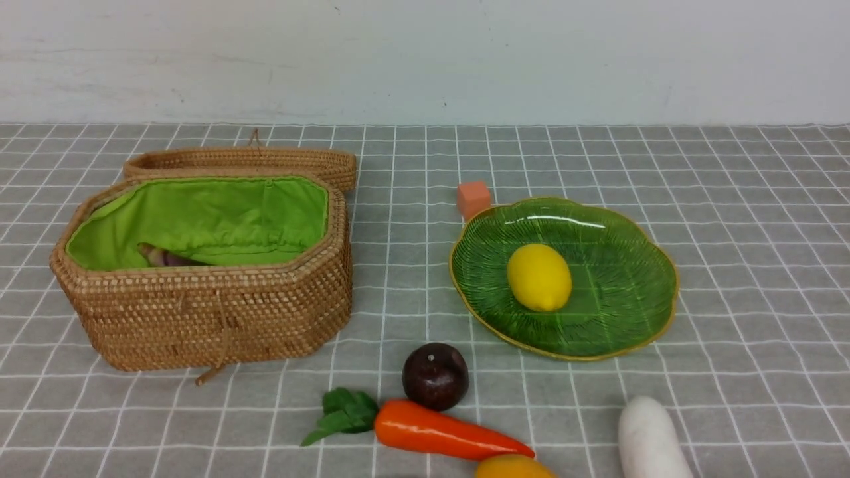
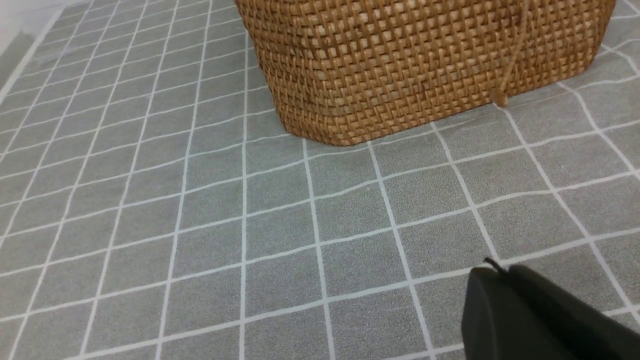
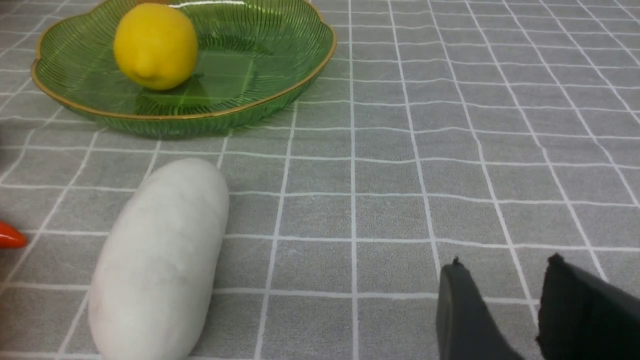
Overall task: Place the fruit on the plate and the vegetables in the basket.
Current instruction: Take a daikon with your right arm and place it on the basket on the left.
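Your lemon [image 1: 539, 277] sits mid-plate [image 1: 624, 292], long axis running near-to-far, nub toward the robot. The purple stalk [image 1: 166, 256] lies low in the basket [image 1: 212, 318], pale tip pointing left. Out on the checked cloth [image 1: 730, 199], the plum [image 1: 435, 376] is just beside the carrot [image 1: 445, 431], which runs left-right, leaves left, tip right by the mango [image 1: 514, 468]. The radish [image 1: 651, 441] lies further right, lengthwise toward the robot. Your right gripper [image 3: 505, 265] hovers near it, fingers parted, empty. Your left gripper [image 2: 500, 272], near the basket wall, has its fingers together on nothing.
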